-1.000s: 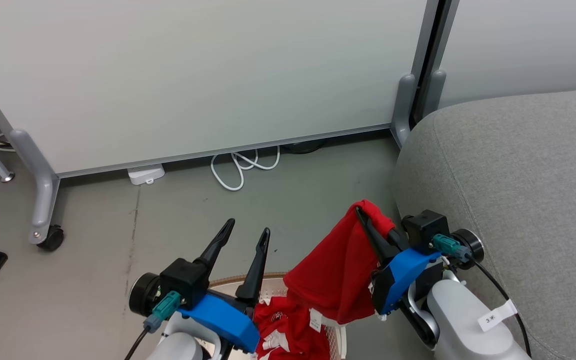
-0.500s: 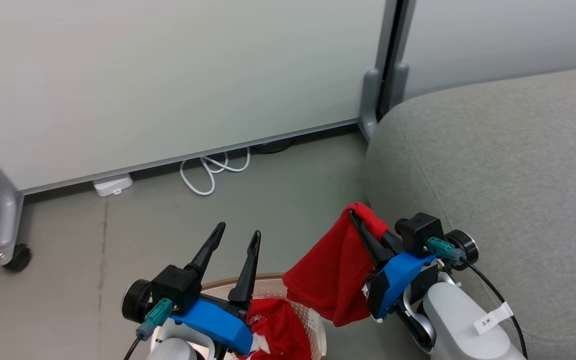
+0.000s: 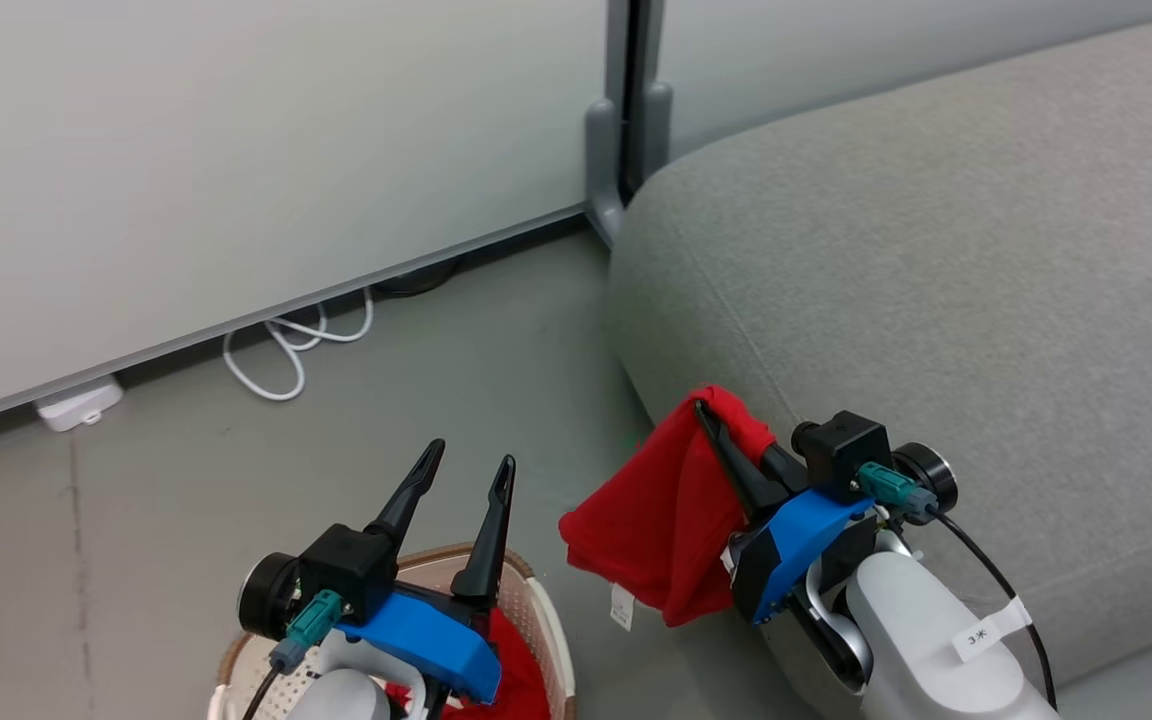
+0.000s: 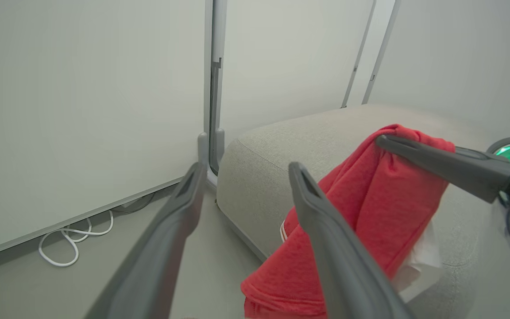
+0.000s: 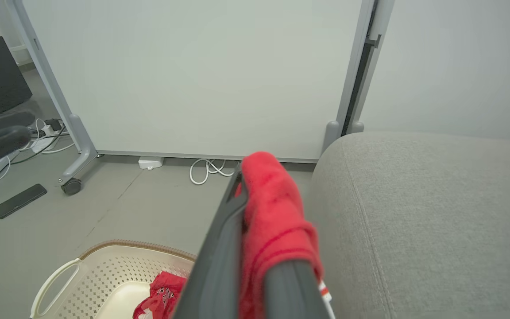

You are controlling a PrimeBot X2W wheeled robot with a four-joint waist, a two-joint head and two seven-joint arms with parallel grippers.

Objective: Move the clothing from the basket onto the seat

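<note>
Here, low on the left, the cream perforated plastic basket (image 3: 546, 640) with its brown woven-look rim stands on the floor, with another red garment (image 5: 160, 292) inside. Above it the left end effector (image 3: 471, 455) hangs spread and empty. Further right, the right end effector (image 3: 711, 420) pinches a red sports garment (image 3: 656, 520), held clear of the basket, probably to swing it onto the large grey fabric seat (image 3: 936, 250) just beside.

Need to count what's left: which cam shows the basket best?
Right wrist view: the basket, with rim, handle, perforated wall and a red garment inside. Head view has its rim partly hidden behind the left gripper. Left wrist view faces the seat and the held garment.
</note>
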